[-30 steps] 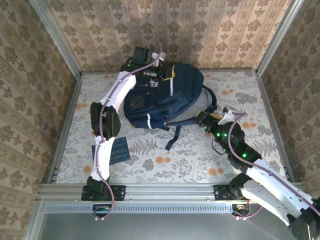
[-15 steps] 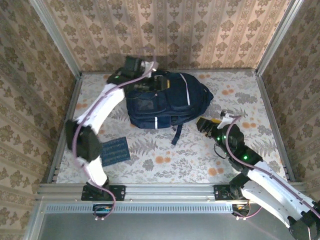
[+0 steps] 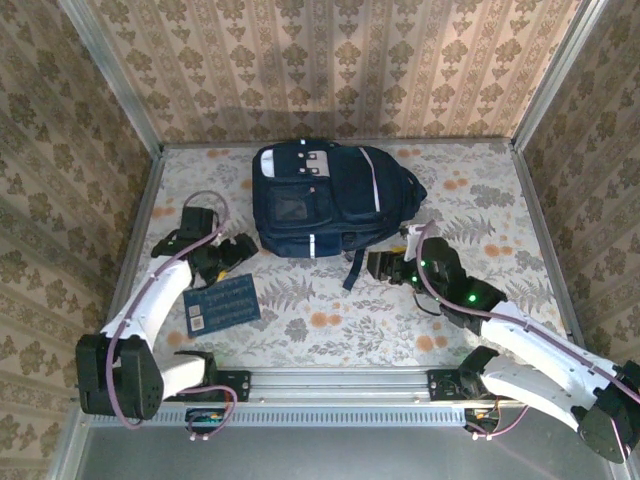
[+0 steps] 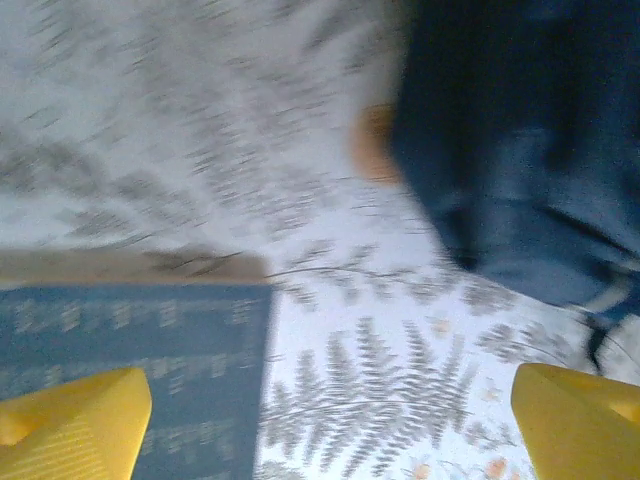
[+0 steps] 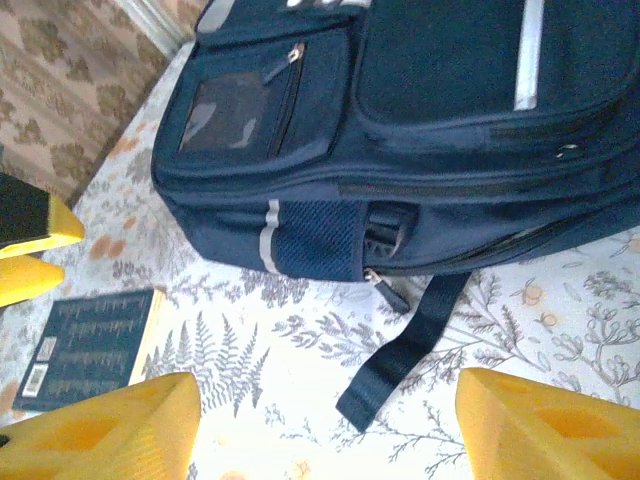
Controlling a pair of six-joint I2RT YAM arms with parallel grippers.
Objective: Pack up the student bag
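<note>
The student bag lies flat at the back middle of the table, front pocket up, white stripes showing. One dark strap trails off its near edge. My left gripper hovers near the bag's left corner, just above the navy booklet. Its yellow fingers stand wide apart and open, with table and part of the booklet between them. In the left wrist view the booklet is at lower left and the bag at upper right. My right gripper is open, facing the strap and the bag's side.
Metal rails and patterned walls close the table on the left, back and right. The floral cloth in front of the bag is bare. The booklet also shows at the lower left of the right wrist view.
My left gripper has opened, let go of the bag's top and swung back to the near left over the booklet. The bag has settled flat. My right gripper has moved left toward the strap.
</note>
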